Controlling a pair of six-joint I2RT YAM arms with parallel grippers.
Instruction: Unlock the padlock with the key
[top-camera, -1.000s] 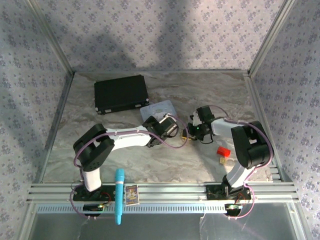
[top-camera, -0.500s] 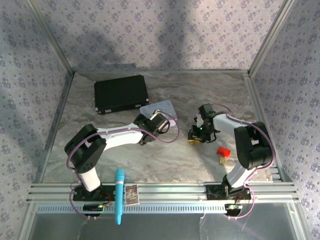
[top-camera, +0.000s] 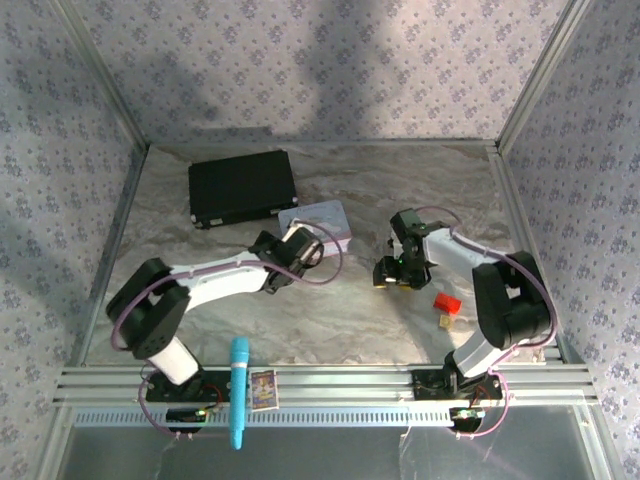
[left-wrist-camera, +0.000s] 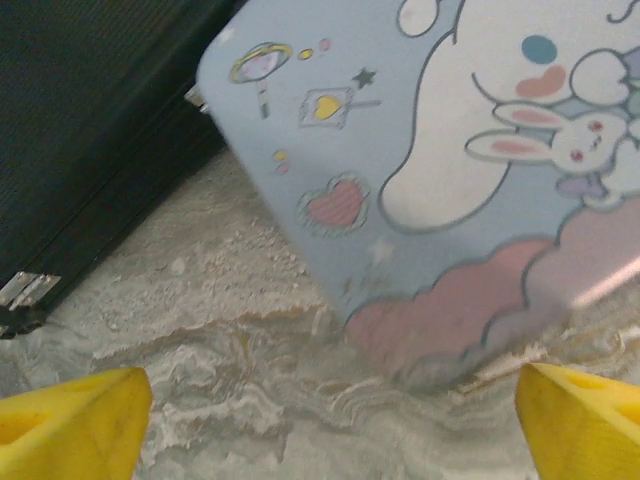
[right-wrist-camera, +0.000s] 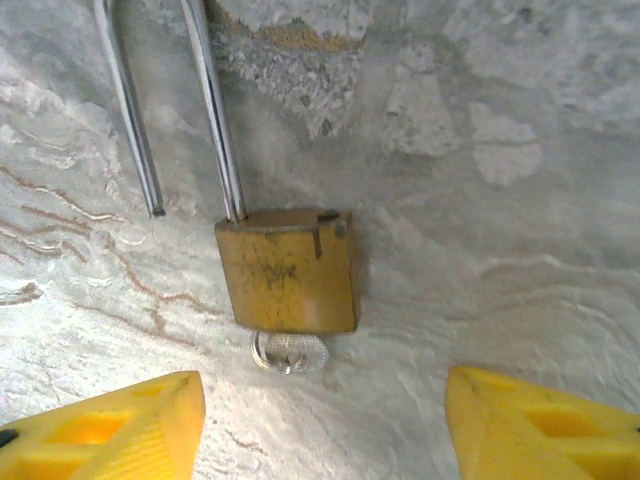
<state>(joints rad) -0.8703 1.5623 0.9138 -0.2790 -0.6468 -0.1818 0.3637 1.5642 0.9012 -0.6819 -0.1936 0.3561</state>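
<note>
Both grippers w/ fingers spread apart, nothing held | R gripper (right-wrist-camera: 322, 430) above padlock (right-wrist-camera: 288, 270), fingertips either side, not touching | padlock flat on marbled table (right-wrist-camera: 500, 150), shackle's free leg out of body | key (right-wrist-camera: 288, 352) sits in keyhole at bottom end | L gripper (left-wrist-camera: 330, 420) near pastel tin (left-wrist-camera: 430, 180) corner, tin beside black case (left-wrist-camera: 90, 130)

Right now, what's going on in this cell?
The padlock lies flat on the table under the right arm, with the key stuck in its bottom end. One leg of the shackle is out of the body, so it looks unlocked. The right fingers stand open either side, touching neither. The left fingers are open too, over the pastel tin, holding nothing.
</note>
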